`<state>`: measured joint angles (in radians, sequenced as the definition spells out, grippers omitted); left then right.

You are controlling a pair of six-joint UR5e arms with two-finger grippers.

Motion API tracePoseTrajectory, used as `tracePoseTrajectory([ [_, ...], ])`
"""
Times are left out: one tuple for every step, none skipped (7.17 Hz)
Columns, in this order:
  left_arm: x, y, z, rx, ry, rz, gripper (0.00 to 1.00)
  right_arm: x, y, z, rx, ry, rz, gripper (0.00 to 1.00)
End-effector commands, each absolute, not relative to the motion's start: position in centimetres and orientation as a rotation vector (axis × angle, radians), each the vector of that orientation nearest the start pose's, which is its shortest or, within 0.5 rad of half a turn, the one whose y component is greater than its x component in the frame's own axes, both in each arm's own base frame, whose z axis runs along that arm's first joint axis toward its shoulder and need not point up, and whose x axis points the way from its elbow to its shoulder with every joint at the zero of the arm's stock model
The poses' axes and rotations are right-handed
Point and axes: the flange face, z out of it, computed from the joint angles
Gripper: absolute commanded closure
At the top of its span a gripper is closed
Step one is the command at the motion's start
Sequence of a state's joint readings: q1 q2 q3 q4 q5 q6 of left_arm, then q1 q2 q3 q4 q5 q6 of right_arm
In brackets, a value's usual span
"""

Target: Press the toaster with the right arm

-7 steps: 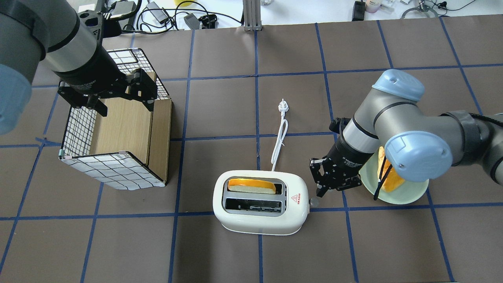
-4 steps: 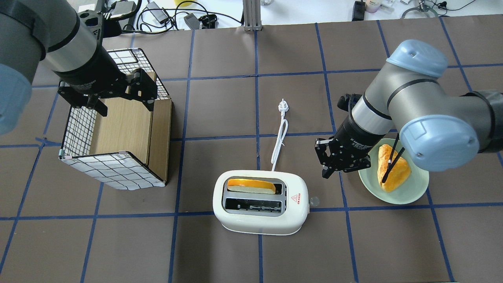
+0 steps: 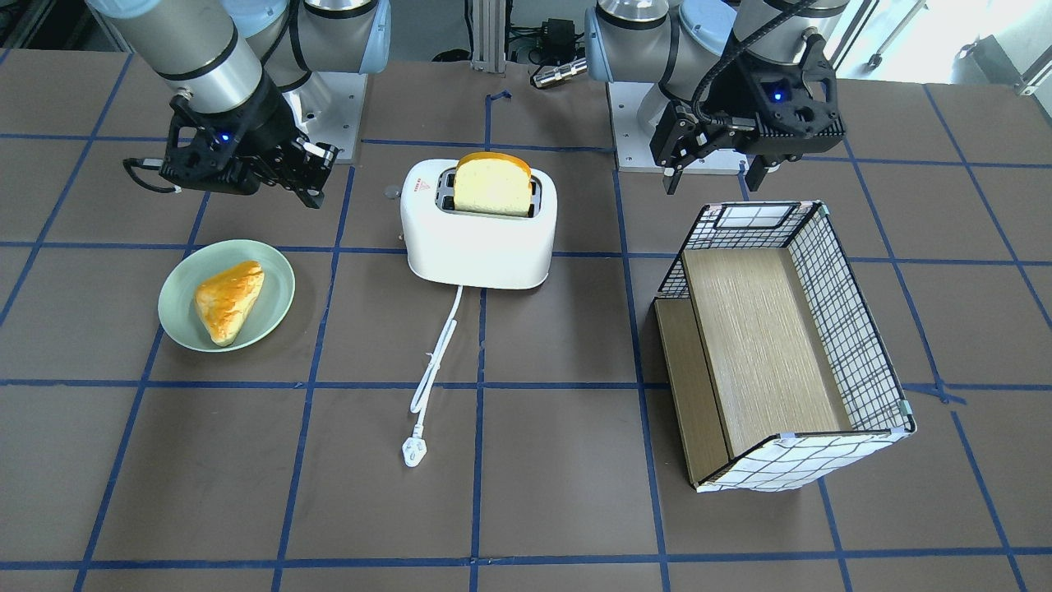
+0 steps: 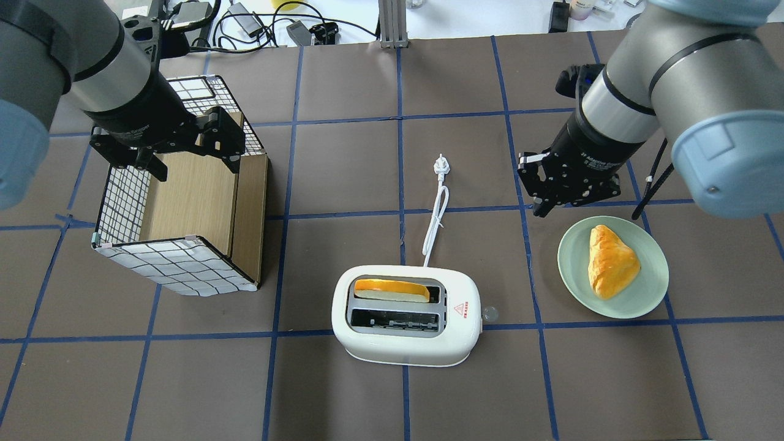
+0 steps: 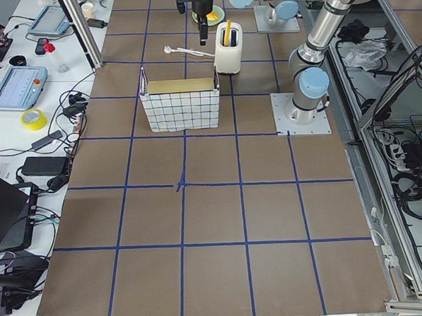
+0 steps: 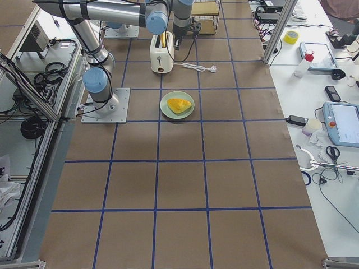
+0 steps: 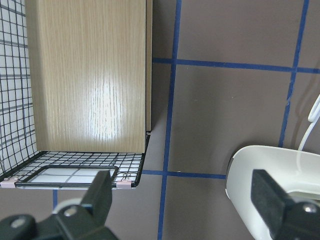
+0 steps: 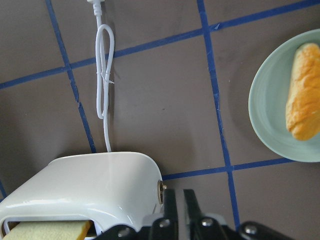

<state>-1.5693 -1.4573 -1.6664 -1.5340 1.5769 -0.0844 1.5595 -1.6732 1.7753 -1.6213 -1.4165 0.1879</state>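
The white toaster (image 4: pixel 404 334) stands on the surface (image 4: pixel 343 171), a bread slice (image 4: pixel 392 288) in its far slot, its grey lever (image 4: pixel 490 314) facing the green plate (image 4: pixel 655 294) that holds a pastry (image 4: pixel 612 262). The right hand (image 4: pixel 540 209), fingers clenched together, hangs well apart from the lever. The left hand (image 4: pixel 193 162) is spread wide over the wire basket (image 4: pixel 177 263)

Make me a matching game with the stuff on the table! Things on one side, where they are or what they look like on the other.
Things:
1. bread slice
2. pastry
3. plug
4. basket

Places and looks:
A. black-and-white checks
B. standing in the toaster
C. lying on the brown table
D. on the green plate

Pairs: 1-B, 2-D, 3-C, 4-A
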Motion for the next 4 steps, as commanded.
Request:
tracePoseTrajectory([
  [-13.2,-44.9,49.8,-0.135,3.134,-0.087,0.0,13.7,-45.6,47.3,0.237,3.043,-0.028,0.06],
  [-13.2,-44.9,49.8,-0.135,3.134,-0.087,0.0,13.3,-46.2,48.8,0.217,3.076,-0.124,0.0],
  [-13.2,-44.9,49.8,-0.135,3.134,-0.087,0.0,12.9,-47.1,49.8,0.134,3.121,-0.165,0.0],
  [-13.2,-44.9,49.8,-0.135,3.134,-0.087,0.0,12.8,-47.6,51.0,0.099,3.132,-0.185,0.0],
])
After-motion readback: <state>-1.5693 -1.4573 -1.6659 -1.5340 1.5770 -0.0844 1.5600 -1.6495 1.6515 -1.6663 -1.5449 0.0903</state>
